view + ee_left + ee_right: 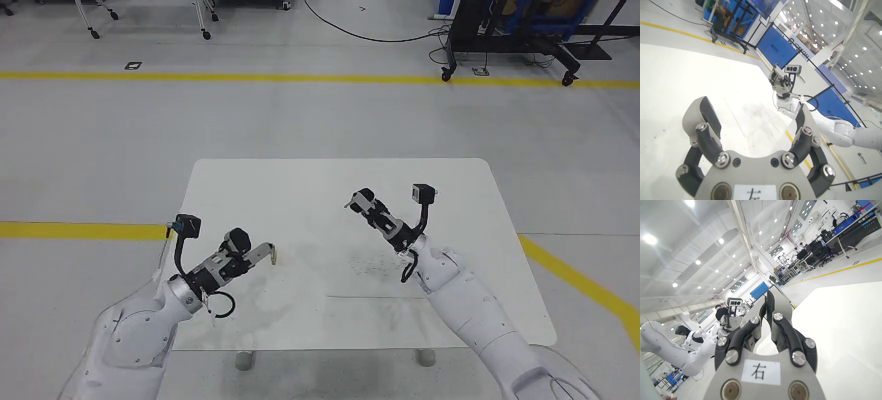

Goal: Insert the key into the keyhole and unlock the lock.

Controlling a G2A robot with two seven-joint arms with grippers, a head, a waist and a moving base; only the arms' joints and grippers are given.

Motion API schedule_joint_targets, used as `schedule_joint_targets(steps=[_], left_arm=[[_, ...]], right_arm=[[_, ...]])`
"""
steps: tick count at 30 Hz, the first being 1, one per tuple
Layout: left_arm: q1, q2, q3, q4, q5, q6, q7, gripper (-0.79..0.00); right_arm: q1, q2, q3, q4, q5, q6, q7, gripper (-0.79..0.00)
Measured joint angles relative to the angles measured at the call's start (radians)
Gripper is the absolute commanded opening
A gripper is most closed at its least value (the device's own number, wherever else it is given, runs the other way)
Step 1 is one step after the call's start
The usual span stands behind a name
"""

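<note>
Over the tabletop, nr its left edge, the left gripper hangs w/ jaws wide, nothing in them. The right gripper is above the middle, jaws pressed narrow. Can't make out key or lock. Prob. handover stage: key likely in the right jaws, next move brings it to the left gripper.

A white table with rounded corners is seen from above, set on a pale floor. Faint grey marks (perhaps scuffs or smears) are spread over the top, toward 4 o'clock of its middle. Two round feet are seen below the edge at 6 o'clock.
</note>
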Motion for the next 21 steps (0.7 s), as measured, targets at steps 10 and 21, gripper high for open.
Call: schedule_joint_targets(steps=[10,21], left_arm=[[0.017,-0.004,0.029,0.048,-0.08,-0.021,0.036,0.0],[-0.257,-0.041,0.281,0.424,-0.497,-0.298,-0.068,0.0]], right_arm=[[-0.004,-0.001,-0.004,-0.007,0.001,0.01,0.006,-0.785],[0.064,-0.045,-0.131,0.004,0.176,0.077,0.235,-0.785]])
